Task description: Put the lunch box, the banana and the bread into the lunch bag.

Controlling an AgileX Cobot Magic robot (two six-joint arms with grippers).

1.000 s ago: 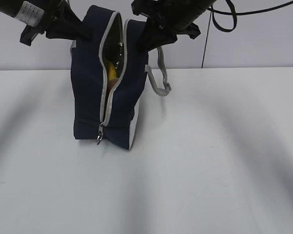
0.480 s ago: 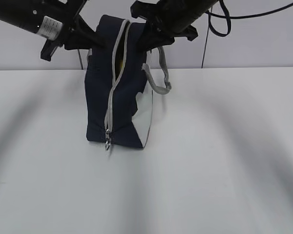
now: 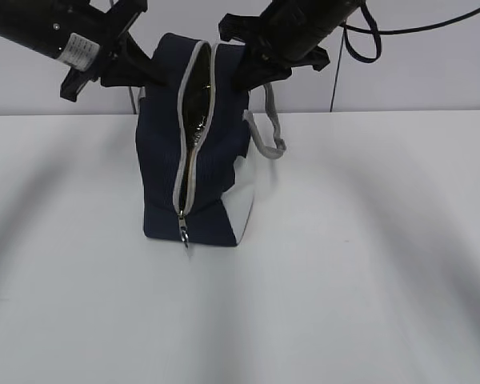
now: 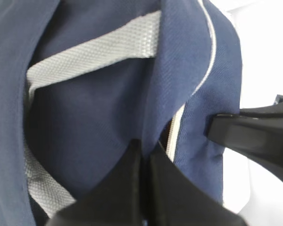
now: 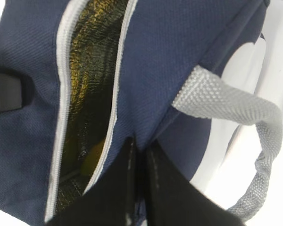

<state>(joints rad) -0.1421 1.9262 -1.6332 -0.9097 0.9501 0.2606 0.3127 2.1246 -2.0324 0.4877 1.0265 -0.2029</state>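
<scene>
A white tabletop meets a pale wall. The lunch bag stands upright near the tabletop's far edge, zipper partly open. The left gripper and right gripper each pinch the bag's navy fabric beside the opening. Something yellow, perhaps the banana, shows inside.

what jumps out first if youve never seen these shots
The navy lunch bag stands upright at mid-table, its grey zipper open down the front. Both black grippers pinch its top fabric, the left gripper on one side, the right gripper on the other. A glimpse of yellow shows inside against the foil lining.
</scene>
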